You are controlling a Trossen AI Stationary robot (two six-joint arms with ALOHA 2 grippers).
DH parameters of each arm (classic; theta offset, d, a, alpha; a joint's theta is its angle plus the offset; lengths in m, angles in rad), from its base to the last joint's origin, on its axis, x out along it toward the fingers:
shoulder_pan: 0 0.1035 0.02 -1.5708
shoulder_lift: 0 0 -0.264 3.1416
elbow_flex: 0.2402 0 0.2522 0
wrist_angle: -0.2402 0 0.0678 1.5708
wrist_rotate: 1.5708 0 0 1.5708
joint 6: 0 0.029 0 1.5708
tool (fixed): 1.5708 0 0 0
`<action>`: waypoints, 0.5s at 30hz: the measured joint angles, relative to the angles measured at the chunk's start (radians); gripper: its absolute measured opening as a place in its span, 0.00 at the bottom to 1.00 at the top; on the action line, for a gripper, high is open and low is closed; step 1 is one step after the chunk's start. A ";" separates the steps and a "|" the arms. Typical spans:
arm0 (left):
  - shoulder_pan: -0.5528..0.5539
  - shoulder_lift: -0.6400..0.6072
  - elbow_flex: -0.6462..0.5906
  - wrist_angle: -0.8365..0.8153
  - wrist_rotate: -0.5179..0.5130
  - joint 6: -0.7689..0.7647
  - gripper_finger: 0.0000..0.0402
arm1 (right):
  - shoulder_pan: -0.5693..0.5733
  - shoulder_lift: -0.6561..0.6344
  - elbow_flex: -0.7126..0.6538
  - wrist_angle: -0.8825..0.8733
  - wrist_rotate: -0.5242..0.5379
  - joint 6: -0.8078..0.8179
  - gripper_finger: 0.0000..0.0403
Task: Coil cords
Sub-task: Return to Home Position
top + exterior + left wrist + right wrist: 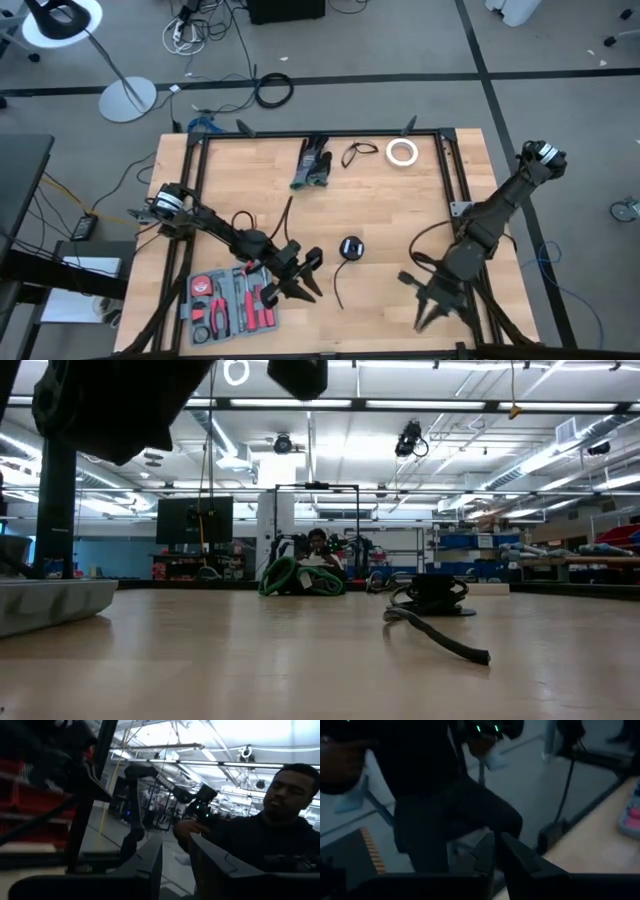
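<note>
A compact round cord bundle (351, 247) lies flat on the wooden table near its middle, and its loose tail (338, 285) trails toward the near edge. In the low view the bundle (435, 595) lies right of centre. A pair of glasses (358, 152) lies at the far edge. My left gripper (308, 275) hangs open just left of the bundle's tail, raised off the table, with nothing between its fingers (150, 865). My right gripper (428, 310) is raised near the front right corner, away from the cords, its fingers (487, 852) almost together on nothing.
A white tape roll (403, 152) and a green-and-black bundle (312, 165) lie at the far edge. An open tool case (230, 300) sits at the front left under my left arm. A black frame (448, 160) borders the table. A person (280, 830) sits beyond the table.
</note>
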 joint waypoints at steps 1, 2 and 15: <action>0.003 0.001 -0.007 -0.001 0.001 -0.008 0.25 | -0.007 -0.003 0.000 -0.027 0.000 -0.001 0.08; 0.007 0.002 -0.013 -0.004 0.004 -0.016 0.25 | -0.013 -0.005 0.000 -0.048 -0.001 -0.004 0.08; 0.112 -0.001 -0.094 -0.041 0.036 -0.018 0.25 | -0.018 -0.155 -0.044 -0.197 -0.058 -0.035 0.08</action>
